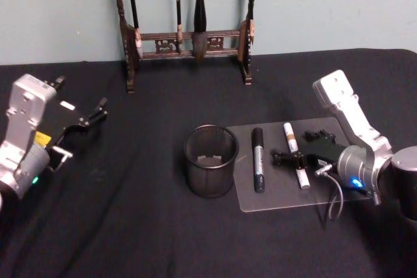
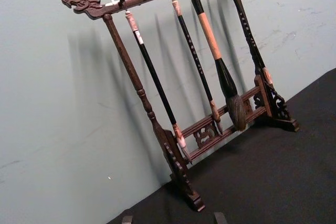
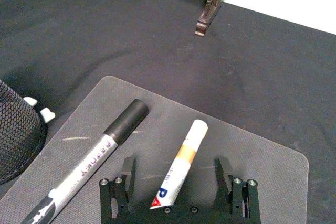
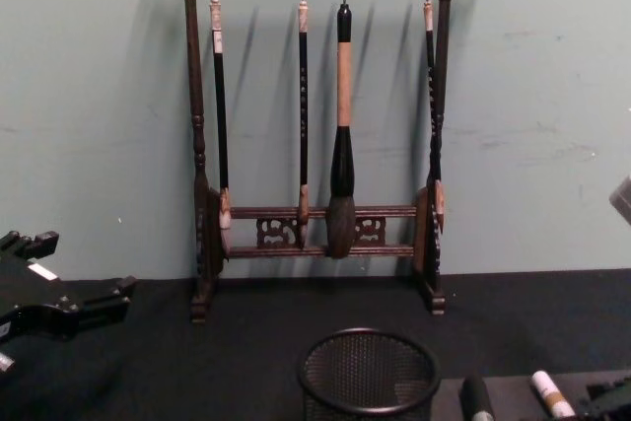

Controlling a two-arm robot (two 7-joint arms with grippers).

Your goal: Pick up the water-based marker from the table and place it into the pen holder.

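My left gripper point(image 1: 98, 112) is parked out at the left edge of the black cloth, jaws apart and holding nothing. I judge it has no part in this job.

Toward the middle stands the small round black wire-mesh pen holder point(image 1: 208, 177), upright, with no marker in it.

Just beside it to the right lies a thin grey mat point(image 1: 280, 196) carrying two pens side by side. The first is a silver marker with a black cap point(image 1: 258, 159). The second is the white water-based marker with an orange band point(image 1: 290, 137), which I take as my target.

My right gripper point(image 3: 176, 163) is low over that white marker, fingers spread and straddling its barrel without clamping it. I can't tell whether they touch the mat.

So nothing is done yet: closing on the marker, the lift, the carry leftward and the drop into the holder all remain.
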